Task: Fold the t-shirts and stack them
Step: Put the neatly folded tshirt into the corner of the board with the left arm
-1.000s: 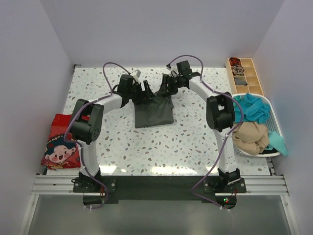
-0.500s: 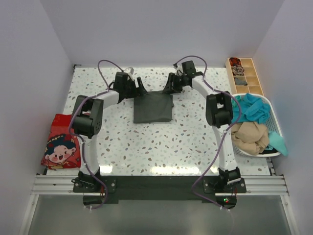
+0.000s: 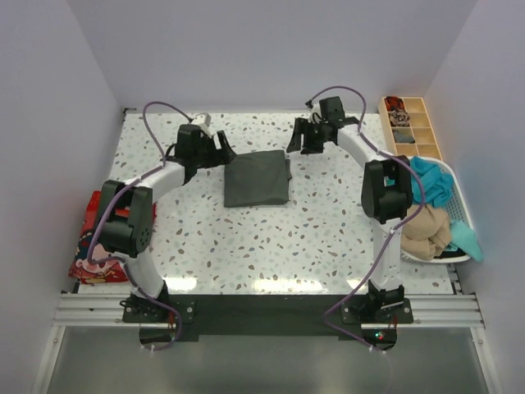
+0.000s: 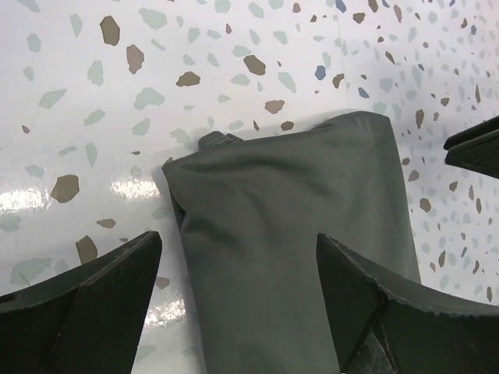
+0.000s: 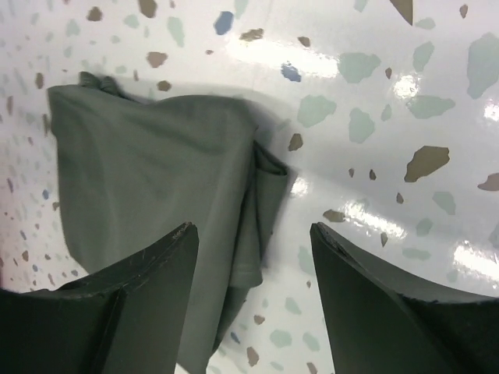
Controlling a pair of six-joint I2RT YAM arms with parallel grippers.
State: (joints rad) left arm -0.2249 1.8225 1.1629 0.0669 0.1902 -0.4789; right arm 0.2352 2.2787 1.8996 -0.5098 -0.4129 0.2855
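A dark grey-green t-shirt [image 3: 257, 179] lies folded into a rectangle on the speckled table [image 3: 287, 234], towards the back. My left gripper [image 3: 221, 149] is open and empty just past the shirt's far left corner; the left wrist view shows the shirt [image 4: 296, 257] between its open fingers. My right gripper [image 3: 297, 141] is open and empty by the far right corner; the right wrist view shows the shirt's layered edge [image 5: 156, 187]. A red shirt with a cartoon face [image 3: 102, 246] lies at the left edge. Teal [image 3: 426, 180] and tan [image 3: 426, 226] shirts lie in the basket.
A white plastic basket [image 3: 461, 215] stands at the table's right edge. A wooden compartment tray [image 3: 410, 127] with small items stands at the back right. Walls close the table on the left, back and right.
Both grippers have let go of the dark shirt and drawn back outward. The shirt, held lifted a second ago, now lies flat in a folded rectangle.
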